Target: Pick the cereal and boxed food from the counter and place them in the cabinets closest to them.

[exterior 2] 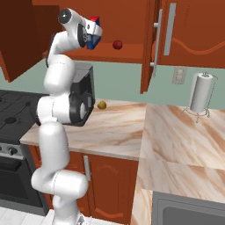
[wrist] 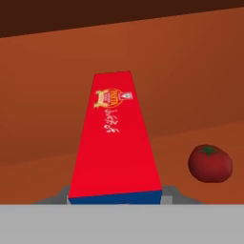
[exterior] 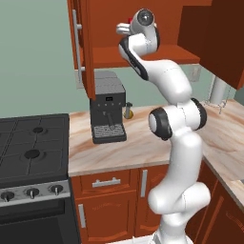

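Note:
My gripper (exterior 2: 97, 30) is raised into the open wall cabinet (exterior: 143, 57) and is shut on the boxed food (wrist: 114, 138), a long red box with a blue end and a crest logo. The box points into the cabinet just above its shelf (exterior 2: 125, 56); whether it touches the shelf I cannot tell. From the right base view its blue end (exterior 2: 92, 41) shows beside the hand. In the left base view a red corner of the box (exterior: 129, 20) peeks past the gripper (exterior: 125, 27). The cereal is out of view.
A red tomato (wrist: 210, 163) (exterior 2: 117, 45) lies on the shelf right of the box. The cabinet doors (exterior: 83, 47) (exterior 2: 149, 44) hang open. Below stand a coffee machine (exterior: 108, 112), a small yellowish object (exterior 2: 102, 104), the stove (exterior: 28, 147) and a paper towel roll (exterior 2: 202, 94).

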